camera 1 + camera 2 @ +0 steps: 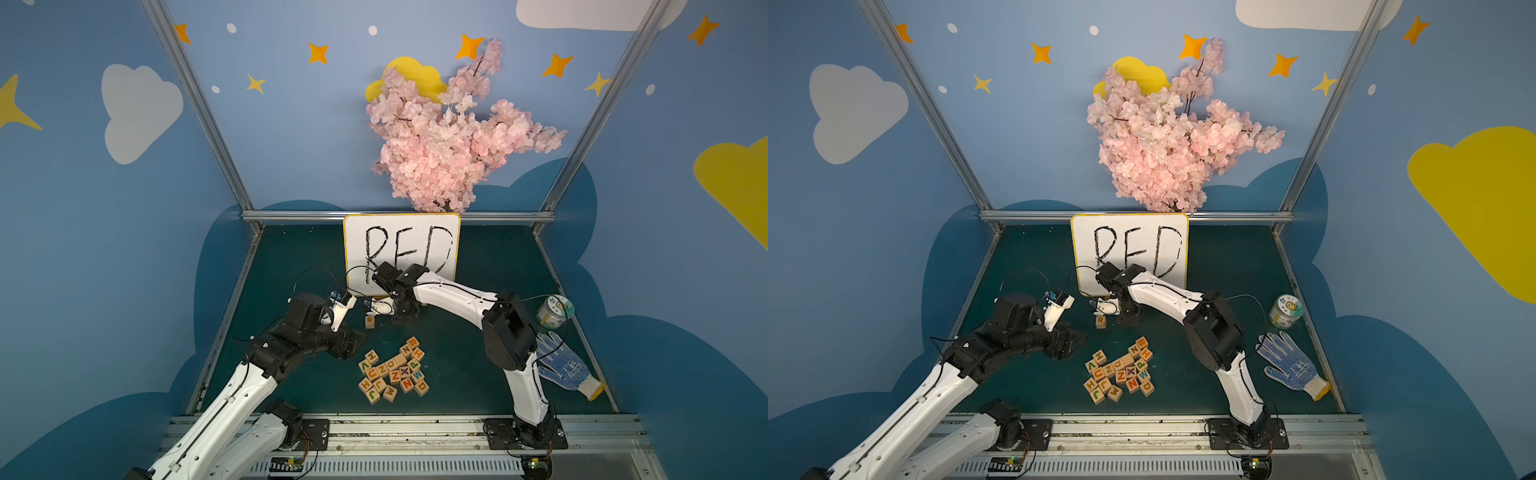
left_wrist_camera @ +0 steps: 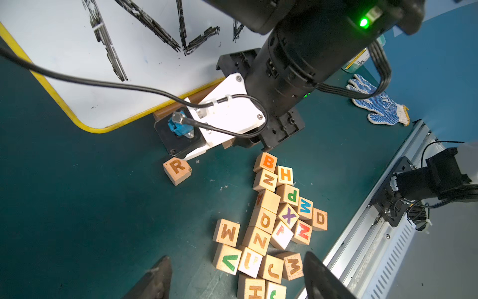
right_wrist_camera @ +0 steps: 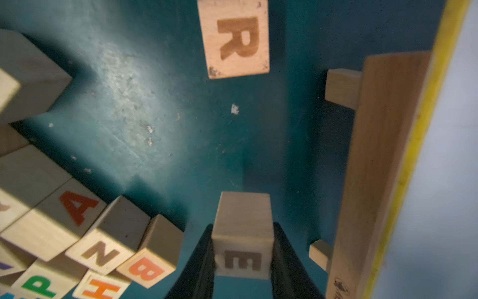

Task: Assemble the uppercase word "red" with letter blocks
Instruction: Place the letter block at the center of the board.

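**E block clamped in front of the whiteboard, R block waiting alongside**

The right gripper (image 3: 243, 227) is closed tight on the E block (image 3: 243, 214), low in front of the whiteboard (image 1: 401, 249). The block is near the board's wooden stand (image 3: 375, 168); whether it touches the mat cannot be told. The R block (image 1: 369, 321) lies free in front of the board, below the end where the handwritten R is. It is apart from the E block.

Farther from the board, the left gripper (image 2: 236, 257) hangs over the pile of letter blocks (image 1: 392, 372), jaws apart and empty. The D block (image 2: 320, 219) sits at that pile's edge farthest from the board.

The right arm's wrist covers the board's lower edge in both top views. A glove (image 1: 561, 368) and a jar (image 1: 552, 311) lie well off to the board's D side.
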### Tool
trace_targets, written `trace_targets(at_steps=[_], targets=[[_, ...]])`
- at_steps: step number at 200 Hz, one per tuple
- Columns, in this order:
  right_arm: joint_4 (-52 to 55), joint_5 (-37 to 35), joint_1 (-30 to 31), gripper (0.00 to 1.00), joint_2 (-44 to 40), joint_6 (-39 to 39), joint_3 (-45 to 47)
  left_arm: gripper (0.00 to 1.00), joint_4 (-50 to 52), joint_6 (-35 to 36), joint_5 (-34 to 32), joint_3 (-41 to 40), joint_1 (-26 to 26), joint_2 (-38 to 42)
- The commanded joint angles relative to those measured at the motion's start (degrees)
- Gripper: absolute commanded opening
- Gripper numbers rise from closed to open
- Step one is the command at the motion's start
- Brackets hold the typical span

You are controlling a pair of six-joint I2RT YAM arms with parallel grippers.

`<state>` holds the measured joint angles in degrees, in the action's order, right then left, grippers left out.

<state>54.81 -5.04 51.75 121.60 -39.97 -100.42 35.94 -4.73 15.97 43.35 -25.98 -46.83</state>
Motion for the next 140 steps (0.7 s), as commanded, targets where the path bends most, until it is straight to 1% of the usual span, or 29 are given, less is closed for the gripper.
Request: trace_targets(at_steps=[1,53,140], targets=[[0.2,0.29,-0.07,0.24,1.58,-0.99,-2.37,0.79,-0.79,0.1,1.23,-0.39,0.29,0.07],[-0.64,0.55,-0.33,0.24,3.6,-1.43,-3.77,0.79,-0.71,0.16,1.78,-0.51,0.57,-0.3],[-0.49,1.76,-0.82,0.27,5.13,-1.34,-3.87,0.79,-0.67,0.25,1.78,-0.8,0.75,-0.02]])
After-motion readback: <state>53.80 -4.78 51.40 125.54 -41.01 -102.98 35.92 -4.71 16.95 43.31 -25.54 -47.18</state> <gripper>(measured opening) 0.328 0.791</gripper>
